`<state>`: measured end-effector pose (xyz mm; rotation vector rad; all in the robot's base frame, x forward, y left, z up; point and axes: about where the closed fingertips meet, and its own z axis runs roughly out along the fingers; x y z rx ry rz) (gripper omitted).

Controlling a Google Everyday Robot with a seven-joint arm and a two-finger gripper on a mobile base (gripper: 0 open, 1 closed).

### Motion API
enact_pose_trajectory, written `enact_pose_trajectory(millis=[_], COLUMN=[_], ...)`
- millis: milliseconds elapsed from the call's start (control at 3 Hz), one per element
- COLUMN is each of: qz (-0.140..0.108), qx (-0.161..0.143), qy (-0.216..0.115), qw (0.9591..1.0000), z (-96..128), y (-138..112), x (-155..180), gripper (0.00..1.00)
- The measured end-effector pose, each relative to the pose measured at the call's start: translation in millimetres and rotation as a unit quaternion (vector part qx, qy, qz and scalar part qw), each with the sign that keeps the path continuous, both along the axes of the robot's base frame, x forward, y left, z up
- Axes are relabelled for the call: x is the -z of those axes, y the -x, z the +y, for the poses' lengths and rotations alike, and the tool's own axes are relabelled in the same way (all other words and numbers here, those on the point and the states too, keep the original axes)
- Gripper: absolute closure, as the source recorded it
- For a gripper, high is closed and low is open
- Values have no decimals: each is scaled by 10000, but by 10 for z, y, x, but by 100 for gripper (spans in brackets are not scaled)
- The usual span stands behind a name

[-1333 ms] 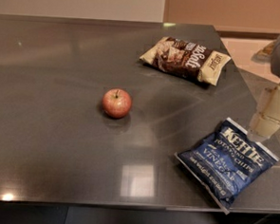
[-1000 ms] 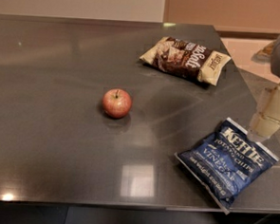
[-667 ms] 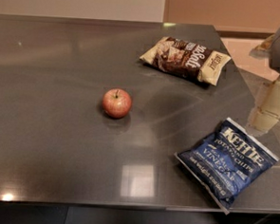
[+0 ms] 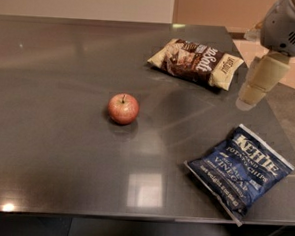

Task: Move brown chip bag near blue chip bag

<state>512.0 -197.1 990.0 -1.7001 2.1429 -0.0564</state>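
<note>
The brown chip bag [image 4: 196, 62] lies flat at the back right of the dark table, cream ends to the left and right. The blue chip bag [image 4: 239, 170] with the white "Kettle" logo lies near the table's front right corner. My gripper [image 4: 253, 91] hangs from the grey arm at the right edge of the view, above the table's right side. It is just right of the brown bag and behind the blue bag, touching neither.
A red apple [image 4: 123, 108] stands near the middle of the table [image 4: 51, 134]. The table's right edge runs close past both bags, and its front edge lies just below the blue bag. A tan floor shows beyond the right edge.
The arm and gripper have moved left and up, closer to the brown chip bag. The bags and the apple have not moved.
</note>
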Motion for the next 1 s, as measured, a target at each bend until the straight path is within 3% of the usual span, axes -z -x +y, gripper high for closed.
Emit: enact_pose_trajectory(millis=[333,1000], qz=[-126,-131], qx=[79,460], qy=[-217,-615], qw=[9997,9970], z=[46,-30], y=[-446,-1262], x=[-12,278], gripper=[0,0])
